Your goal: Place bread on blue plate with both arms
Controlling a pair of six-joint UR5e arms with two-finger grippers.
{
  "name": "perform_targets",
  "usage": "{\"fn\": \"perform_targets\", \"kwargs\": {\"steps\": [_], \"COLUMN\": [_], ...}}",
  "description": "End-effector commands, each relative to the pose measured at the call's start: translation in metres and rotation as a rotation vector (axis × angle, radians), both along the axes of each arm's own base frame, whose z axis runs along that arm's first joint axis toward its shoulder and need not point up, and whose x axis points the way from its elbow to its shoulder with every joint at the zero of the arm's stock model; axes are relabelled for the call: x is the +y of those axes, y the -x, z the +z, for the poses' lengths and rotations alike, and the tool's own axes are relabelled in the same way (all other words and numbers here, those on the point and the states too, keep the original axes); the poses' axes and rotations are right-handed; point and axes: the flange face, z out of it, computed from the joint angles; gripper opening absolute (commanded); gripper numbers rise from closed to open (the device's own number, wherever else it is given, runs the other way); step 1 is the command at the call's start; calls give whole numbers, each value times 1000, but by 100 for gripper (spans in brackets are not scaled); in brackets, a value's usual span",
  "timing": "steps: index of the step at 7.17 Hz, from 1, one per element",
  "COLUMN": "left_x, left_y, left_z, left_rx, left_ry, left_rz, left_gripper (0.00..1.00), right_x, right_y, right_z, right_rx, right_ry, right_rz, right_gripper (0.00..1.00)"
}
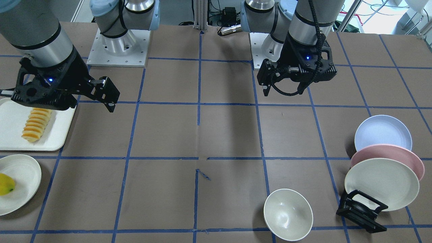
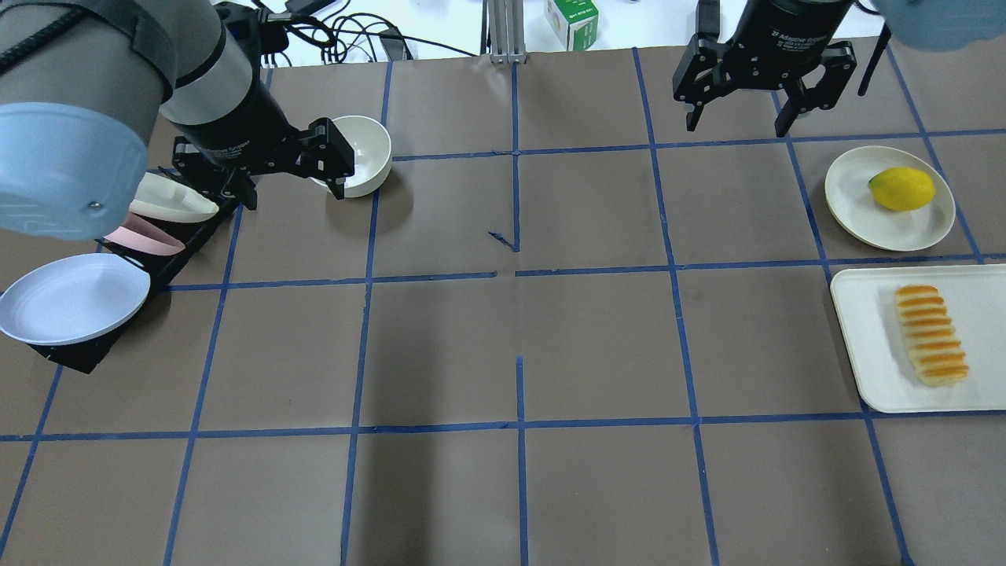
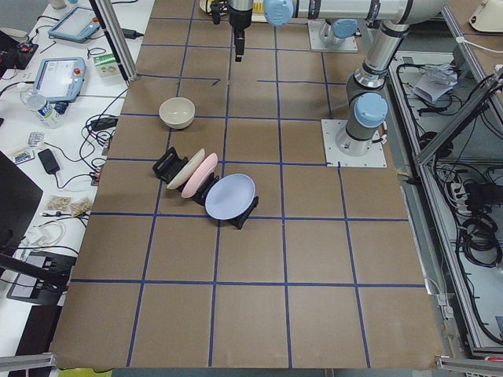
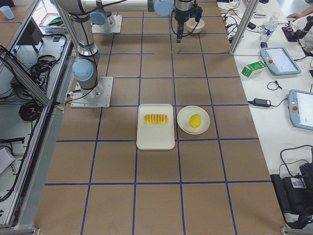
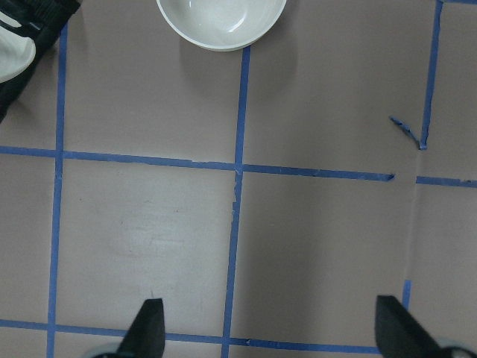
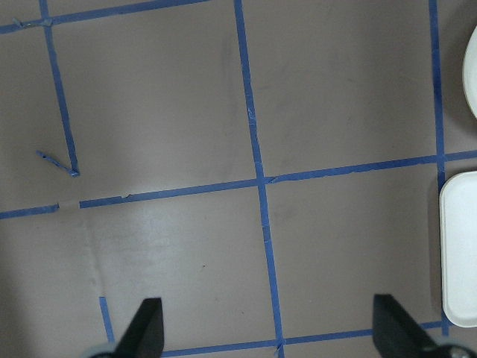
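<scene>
bread lies on a white tray near the lemon. blue plate leans in the rack across the table, pink plate just behind it. we see left gripper and right gripper both spread wide, aloft.

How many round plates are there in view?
4: the blue plate, pink plate and cream plate stand in the black rack; another white plate lies flat, holding a yellow fruit.
</scene>
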Motion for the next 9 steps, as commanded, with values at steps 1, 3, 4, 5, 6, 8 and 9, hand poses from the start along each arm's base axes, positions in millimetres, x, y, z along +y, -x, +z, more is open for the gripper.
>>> {"fn": "perform_targets", "kwargs": {"steps": [1,3,4,5,6,8,9], "left_x": [0,1,1,1,1,0,0], "left_y": [0,1,1,1,1,0,-2], "left_z": [2,4,4,6,6,5,3], "left_rx": [-4,-4,-3,-2,-2,-4,-4], "left_ry": [4,8,8,11,11,10,7], "left_rz": [0,-3,-3,-3,-3,-2,3], "left_gripper": [100,100,100,100,100,100,100], "right_x": [0,1,2,2,2,0,0], "right_y": [0,0,-1,-1,0,1,1], "right_z": [0,2,2,3,3,0,0], "right_rx": [0,0,-2,1,3,4,4], "right_ry": [-1,2,3,5,6,2,0], "right_rz": [-2,-1,-2,-2,-1,10,6], "right_gripper": [100,100,100,100,100,100,100]}}
